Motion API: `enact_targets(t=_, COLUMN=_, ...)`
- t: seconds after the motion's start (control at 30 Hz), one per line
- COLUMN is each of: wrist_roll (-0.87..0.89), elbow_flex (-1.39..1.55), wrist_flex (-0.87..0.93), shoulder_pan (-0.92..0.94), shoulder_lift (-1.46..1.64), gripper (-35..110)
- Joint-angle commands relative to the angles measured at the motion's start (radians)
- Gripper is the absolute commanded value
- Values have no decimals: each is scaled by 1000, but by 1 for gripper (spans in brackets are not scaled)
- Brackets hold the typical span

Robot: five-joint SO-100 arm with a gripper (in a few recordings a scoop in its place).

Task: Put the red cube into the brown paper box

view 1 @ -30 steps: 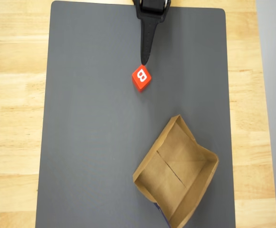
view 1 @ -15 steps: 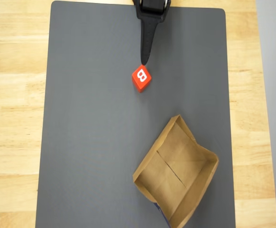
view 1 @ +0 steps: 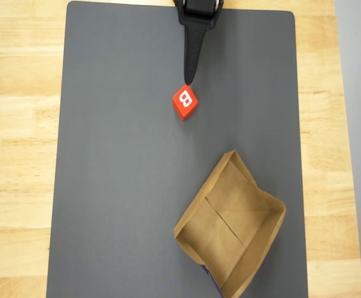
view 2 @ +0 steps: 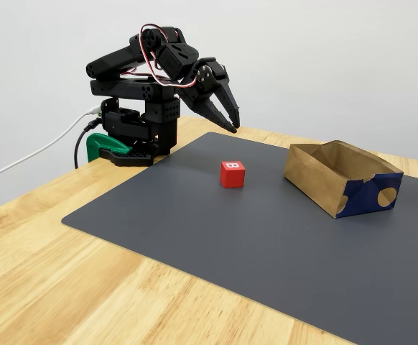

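The red cube (view 1: pixel 185 102) rests on the grey mat, its white "B" facing up; in the fixed view the red cube (view 2: pixel 232 174) sits mid-mat. My black gripper (view 1: pixel 187 79) points at the cube's upper corner in the overhead view. Seen from the fixed view, the gripper (view 2: pixel 233 127) hangs in the air above the mat, behind the cube and apart from it, fingers together with nothing held. The brown paper box (view 1: pixel 254 186) lies open at the lower right, empty, with a crease across its floor. A blue patch marks the near end of the box (view 2: pixel 317 180).
A dark grey mat (view 1: pixel 118 186) covers the wooden table (view 1: pixel 19 155). The arm's base (view 2: pixel 133 126) stands at the mat's far edge on a green clamp (view 2: pixel 101 147), with a white cable (view 2: pixel 36 154) trailing left. Open mat lies between cube and box.
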Motion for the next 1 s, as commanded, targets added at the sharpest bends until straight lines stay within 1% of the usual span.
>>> enact_targets(t=0.0, wrist_roll=-15, elbow_flex=0, wrist_flex=8, shoulder_pan=17, shoulder_lift=-3, gripper=0)
enact_targets(t=0.8, wrist_roll=-3, elbow_flex=0, wrist_flex=8, shoulder_pan=25, shoulder_lift=-3, gripper=0)
enact_targets(t=0.9, wrist_roll=-6, elbow_flex=-2, wrist_flex=11, shoulder_pan=23, shoulder_lift=-3, gripper=2)
enact_targets(t=0.97, wrist_roll=-8, elbow_flex=-8, wrist_flex=9, shoulder_pan=23, shoulder_lift=-21, gripper=7)
